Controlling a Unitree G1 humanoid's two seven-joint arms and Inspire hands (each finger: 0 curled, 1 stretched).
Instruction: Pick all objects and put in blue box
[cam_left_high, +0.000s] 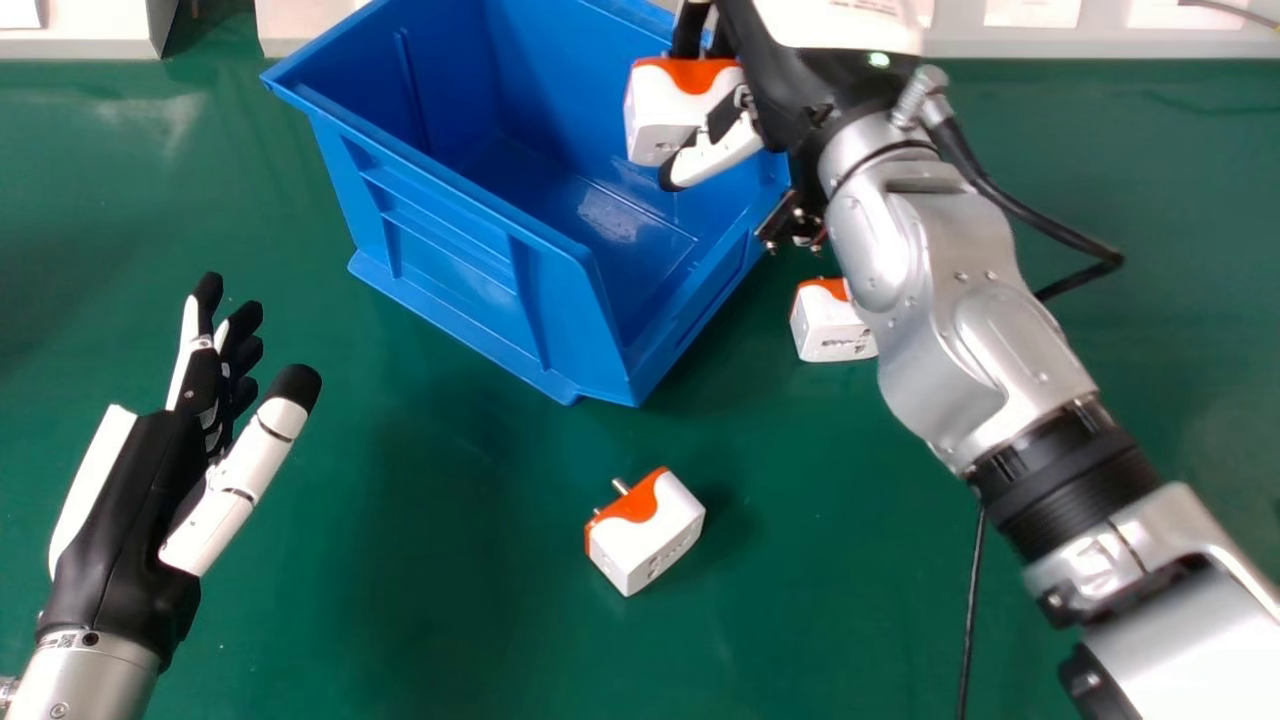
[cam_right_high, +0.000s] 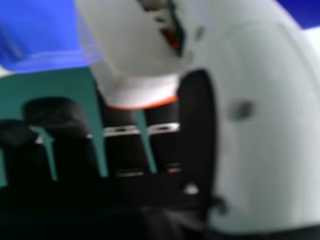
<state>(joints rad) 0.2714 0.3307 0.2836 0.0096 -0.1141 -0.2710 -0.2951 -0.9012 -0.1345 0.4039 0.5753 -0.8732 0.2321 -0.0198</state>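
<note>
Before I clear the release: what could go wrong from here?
The held block, pinched in the right hand, might slip early. That hand is close to the rim of the blue box and could clip it. In the head view, the silver forearm partly hides a second block; lowering the arm may knock it.

Silver forearm (cam_left_high: 975, 320), small screws, black ribbed band (cam_left_high: 1065, 475), looping black cable (cam_left_high: 1040, 222), black-and-white hands

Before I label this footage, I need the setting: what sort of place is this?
Probably a robotics lab or test bench: a green-covered table, a blue box and a mechanical right hand holding an orange-and-white block.
</note>
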